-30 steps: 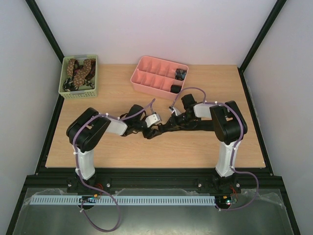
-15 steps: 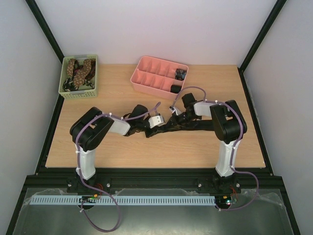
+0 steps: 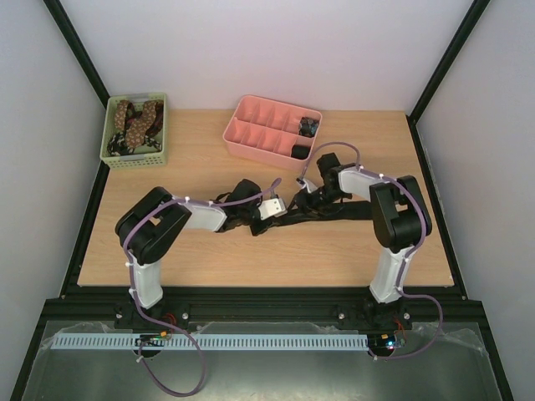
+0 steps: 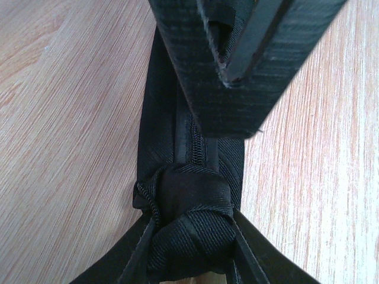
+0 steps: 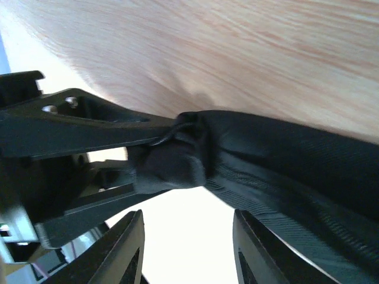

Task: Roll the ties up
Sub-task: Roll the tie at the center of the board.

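The black tie (image 3: 334, 215) lies stretched across the middle of the desk (image 3: 209, 259), its left end wound into a small tight coil (image 4: 189, 219). A second ago the right gripper (image 5: 188, 216) was pinched shut at that coil. Now its fingers stand apart with nothing between them, just beside the coil. Over the same second the left gripper (image 5: 157, 158) has slid in along the tie and closed, and the right wrist view shows its two fingers clamped on the coil from either side.

This looks like a handover: the coil has passed from right to left, so the start of the roll is kept while the right arm is freed. The roll is barely begun, and most of the tie lies flat toward the right edge.

Toward the far edge, the pink tray (image 3: 251, 134) holds two rolled ties (image 3: 301, 152) in its right-hand compartments. The green basket (image 3: 134, 159) in the far-left corner holds brown spotted ties (image 3: 134, 121), not yet rolled.
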Action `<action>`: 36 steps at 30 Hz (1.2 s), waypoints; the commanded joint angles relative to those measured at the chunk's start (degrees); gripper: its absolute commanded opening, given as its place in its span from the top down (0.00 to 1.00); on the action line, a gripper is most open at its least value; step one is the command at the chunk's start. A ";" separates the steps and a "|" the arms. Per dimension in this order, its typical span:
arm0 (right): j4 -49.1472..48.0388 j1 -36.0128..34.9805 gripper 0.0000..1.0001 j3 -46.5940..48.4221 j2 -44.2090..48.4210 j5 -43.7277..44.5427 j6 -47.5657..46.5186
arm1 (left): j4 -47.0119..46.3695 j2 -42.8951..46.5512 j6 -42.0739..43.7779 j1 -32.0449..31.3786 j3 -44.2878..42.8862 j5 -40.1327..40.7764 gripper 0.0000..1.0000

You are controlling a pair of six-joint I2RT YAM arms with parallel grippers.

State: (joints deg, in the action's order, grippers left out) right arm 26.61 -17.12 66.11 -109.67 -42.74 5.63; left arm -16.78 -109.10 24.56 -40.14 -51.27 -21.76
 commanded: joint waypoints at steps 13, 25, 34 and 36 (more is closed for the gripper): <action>-4.32 -4.81 0.61 2.55 -3.33 1.18 7.46 | 9.81 -1.90 -0.69 -0.73 -0.18 4.66 0.77; -1.02 -6.18 0.93 3.89 -6.76 9.41 4.51 | 10.35 -1.90 -0.34 -0.73 -0.11 4.03 0.73; 3.10 -3.21 0.98 2.41 -8.04 2.75 -0.16 | 3.64 0.55 -0.24 2.32 1.49 -2.03 0.39; 4.34 -1.77 0.99 2.81 -8.78 1.22 -1.05 | 1.42 0.78 -0.10 2.85 1.49 -4.07 0.37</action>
State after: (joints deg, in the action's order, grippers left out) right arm 25.52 -20.80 70.59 -114.19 -43.48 7.62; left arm -15.03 -108.99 23.90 -38.61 -51.42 -22.11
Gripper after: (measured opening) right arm 0.069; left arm 0.616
